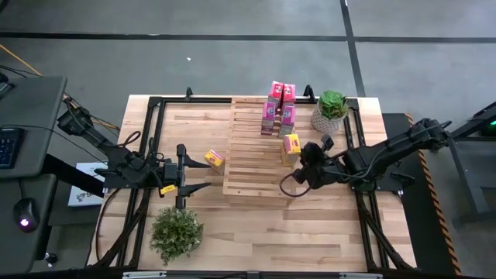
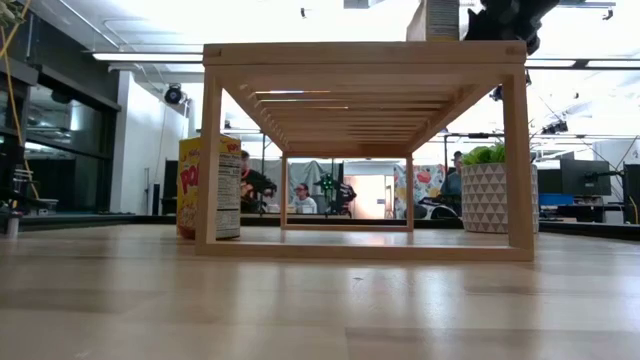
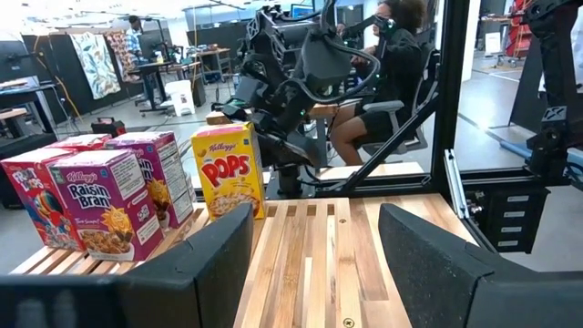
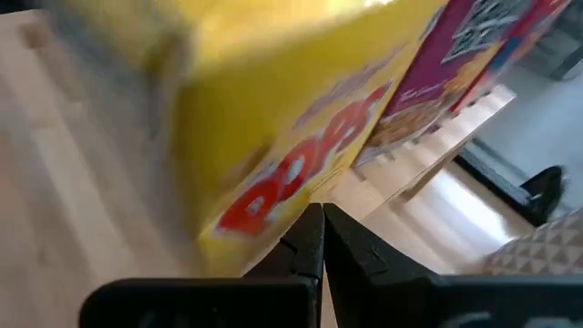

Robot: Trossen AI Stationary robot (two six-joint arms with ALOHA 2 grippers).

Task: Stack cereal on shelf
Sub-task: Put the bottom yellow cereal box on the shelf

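The shelf, a pale slatted rack, stands mid-table. Several pink cereal boxes stand upright at its far end. A yellow cereal box stands upright on the slats nearer the right edge. Another yellow box stands on the table left of the shelf. My right gripper is shut, just right of the yellow box on the shelf. My left gripper waits open, level, at the shelf's left side. My right gripper's shut fingertips come slanting down from the table's right side to the lower edge of the yellow box on the shelf. I cannot tell whether they touch it. The box stands on the slats.
A potted green plant stands by the shelf's far right corner, close to my right arm. A leafy plant sits near the front left. A black frame runs along the table's edges. People sit in the room beyond.
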